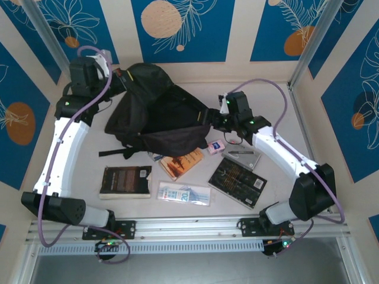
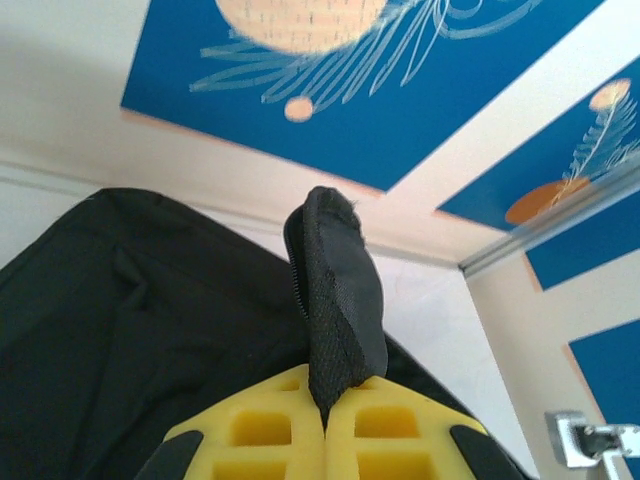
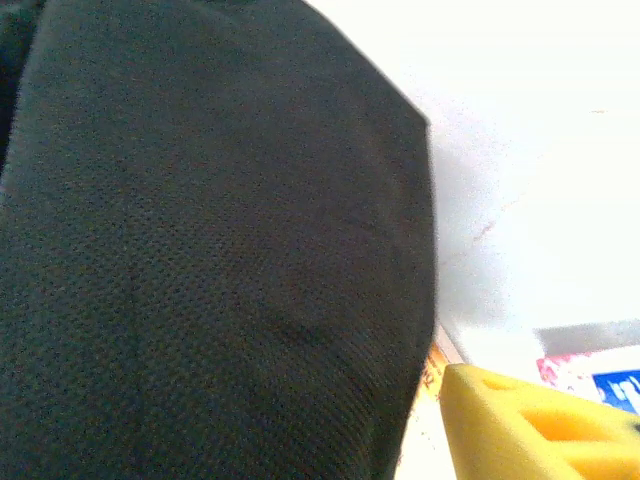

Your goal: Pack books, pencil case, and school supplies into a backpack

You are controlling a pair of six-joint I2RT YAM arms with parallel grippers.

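The black backpack [image 1: 159, 115] lies at the back middle of the table. My left gripper [image 1: 116, 75] is at its top left corner, yellow fingers [image 2: 250, 440] shut on the backpack's black loop [image 2: 338, 290]. My right gripper [image 1: 214, 121] is at the bag's right edge, open; one yellow finger [image 3: 540, 430] shows beside the black fabric [image 3: 220, 250], which hides the other. In front lie a brown-black book [image 1: 125, 181], an orange book [image 1: 182, 163], a black gold-patterned book [image 1: 238, 182], the pale pencil case [image 1: 184, 193] and a small pink-and-white box [image 1: 217, 147].
A grey-covered book [image 1: 243, 156] lies just under my right forearm. A small item [image 1: 155, 156] pokes out from the backpack's front edge. A loose strap [image 1: 118, 152] trails toward the left. Walls close the table at the back and sides.
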